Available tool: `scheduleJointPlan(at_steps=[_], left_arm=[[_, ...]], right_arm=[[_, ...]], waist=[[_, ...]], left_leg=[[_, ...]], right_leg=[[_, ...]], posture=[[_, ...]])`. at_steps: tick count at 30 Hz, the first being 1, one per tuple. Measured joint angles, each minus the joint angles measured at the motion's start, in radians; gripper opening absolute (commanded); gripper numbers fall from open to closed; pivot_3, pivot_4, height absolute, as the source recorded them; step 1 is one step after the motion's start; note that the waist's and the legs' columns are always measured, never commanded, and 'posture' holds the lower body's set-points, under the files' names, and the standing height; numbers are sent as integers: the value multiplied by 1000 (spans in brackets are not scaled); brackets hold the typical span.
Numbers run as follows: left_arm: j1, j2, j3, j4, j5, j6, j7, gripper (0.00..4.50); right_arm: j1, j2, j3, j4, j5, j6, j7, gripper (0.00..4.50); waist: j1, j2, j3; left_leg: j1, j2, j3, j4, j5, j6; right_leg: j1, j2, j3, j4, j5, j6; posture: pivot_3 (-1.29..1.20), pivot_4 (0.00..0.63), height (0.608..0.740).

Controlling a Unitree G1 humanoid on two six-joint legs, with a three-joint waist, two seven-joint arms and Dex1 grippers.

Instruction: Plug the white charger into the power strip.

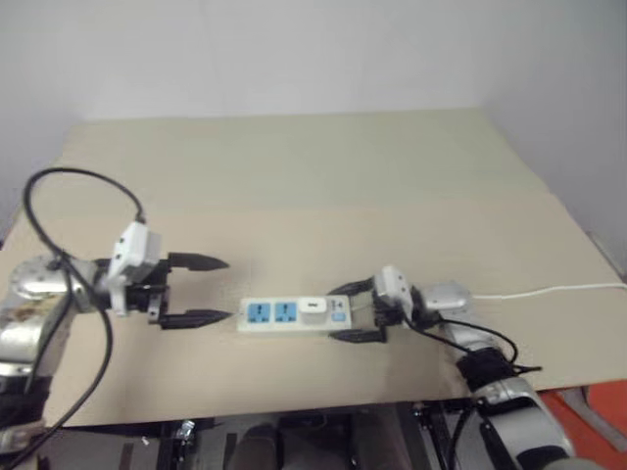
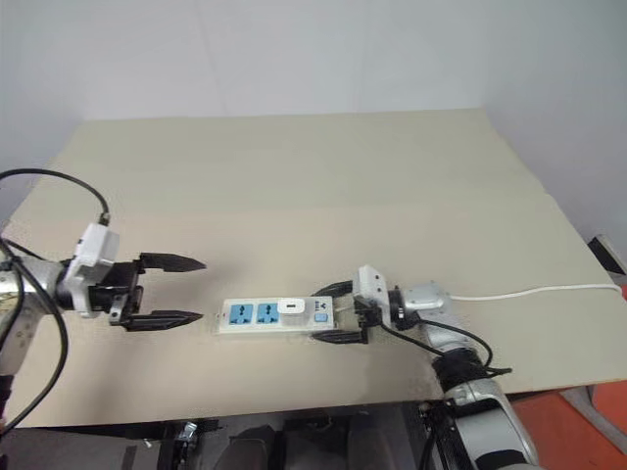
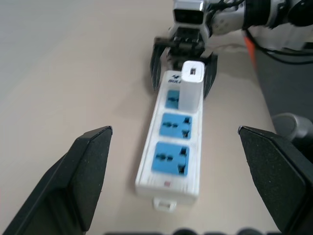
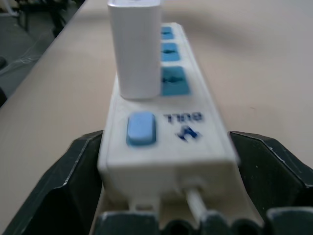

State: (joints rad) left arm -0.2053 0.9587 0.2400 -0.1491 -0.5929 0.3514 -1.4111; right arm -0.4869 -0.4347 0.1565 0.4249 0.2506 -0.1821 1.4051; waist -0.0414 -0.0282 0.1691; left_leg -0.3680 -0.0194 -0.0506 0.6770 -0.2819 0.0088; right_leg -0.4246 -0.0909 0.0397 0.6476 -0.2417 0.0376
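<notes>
At the left of the head views, the left gripper (image 1: 214,290) hangs a little above the beige surface (image 1: 323,176), its two black fingers (image 1: 196,261) spread wide and released, holding nothing. It points toward the centre of the frame, at the near end of the power strip, and stands apart from it with bare surface between. A black cable (image 1: 69,215) loops up from its wrist toward the upper left.

Just below the middle of the frame lies the power strip (image 1: 294,315), a long white bar flat on the surface, running left to right. Its two left sockets show their blue faces uncovered. The white charger (image 1: 313,306) stands upright in the third socket, the one next to the blue switch (image 1: 339,315) at the strip's right end. In the left wrist view the charger (image 3: 191,90) rises squarely from the strip (image 3: 171,161), covering part of that far socket's blue face.

To the right of centre, the right gripper (image 1: 353,311) straddles the switch end of the strip. Its fingers (image 4: 80,169) stand open on either side of the white bar; in the right wrist view they flank the strip (image 4: 166,142) closely, and whether they touch its sides cannot be told. They do not touch the charger (image 4: 136,49).

A thin white cord (image 1: 549,290) runs off along the surface to the right edge of the frame.
</notes>
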Motion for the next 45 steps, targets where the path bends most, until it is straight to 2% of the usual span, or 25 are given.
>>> scheduleJointPlan(at_steps=[5, 11, 24, 45], left_arm=[[126, 18, 106, -42, -12, 9, 14, 4500], [239, 63, 211, -51, -25, 43, 10, 4500], [435, 69, 400, -44, -2, 44, -8, 4500], [456, 14, 404, -125, -37, 65, 70, 4500]], right_arm=[[68, -106, -87, -137, 54, 58, -29, 4468], [123, -201, -168, -201, 98, 112, -55, 4468], [204, -285, -259, -242, 127, 147, -121, 4468], [214, -310, -282, -243, 126, 176, -152, 4468]], waist=[[3, 0, 0], [1, 0, 1], [3, 1, 1], [3, 1, 1]], left_leg=[[-1, 0, 0, 0, -2, 0], [-1, 1, 1, 0, -2, 0], [0, 1, 2, 0, -2, 0], [0, 1, 2, 0, -2, 0]], right_leg=[[0, 0, 0, -3, 0, 0], [0, 1, 0, -2, 0, 0], [1, 0, 0, -3, 0, 0], [2, 0, 0, -3, 0, 0]], posture=[[0, 150, 740], [0, 150, 740], [0, 150, 740], [0, 150, 740]])
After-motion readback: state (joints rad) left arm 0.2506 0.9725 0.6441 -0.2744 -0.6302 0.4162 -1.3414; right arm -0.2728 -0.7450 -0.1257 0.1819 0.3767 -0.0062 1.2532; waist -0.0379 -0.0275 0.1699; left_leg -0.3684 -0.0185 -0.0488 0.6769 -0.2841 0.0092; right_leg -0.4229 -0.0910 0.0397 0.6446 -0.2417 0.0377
